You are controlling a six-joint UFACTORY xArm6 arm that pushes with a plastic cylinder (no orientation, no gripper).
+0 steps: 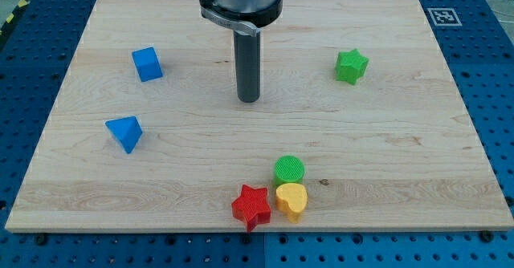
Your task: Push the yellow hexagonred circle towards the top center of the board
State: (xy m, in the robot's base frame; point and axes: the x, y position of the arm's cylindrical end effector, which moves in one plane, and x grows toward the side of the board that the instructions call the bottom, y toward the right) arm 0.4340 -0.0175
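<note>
**Board inventory: six visible blocks, one rod**

- Counter (385, 140): pale wooden board on a blue perforated base, filling most of the frame. A black-and-white marker tag (442, 16) sits at its upper right corner.
- Rod: dark, straight, hanging from a grey mount at the top centre of the frame. My tip (249, 100) rests on bare wood just above the middle of the frame, well apart from every block. No claw is fitted, so no claw state can be told.
- Blue cube (147, 63): upper left of the frame.
- Blue triangle (124, 132): left of the frame, below the cube.
- Green star (352, 66): upper right of the frame.
- Green circle (289, 170): lower centre, topmost of a tight cluster of three.
- Yellow heart (292, 200): directly below the green circle, touching it, near the bottom edge.
- Red star (251, 206): just left of the yellow heart, touching or nearly so.
- Task's thing: no yellow hexagon or red circle can be made out; the only visible yellow and red blocks sit in the lower-centre cluster, well below my tip.
</note>
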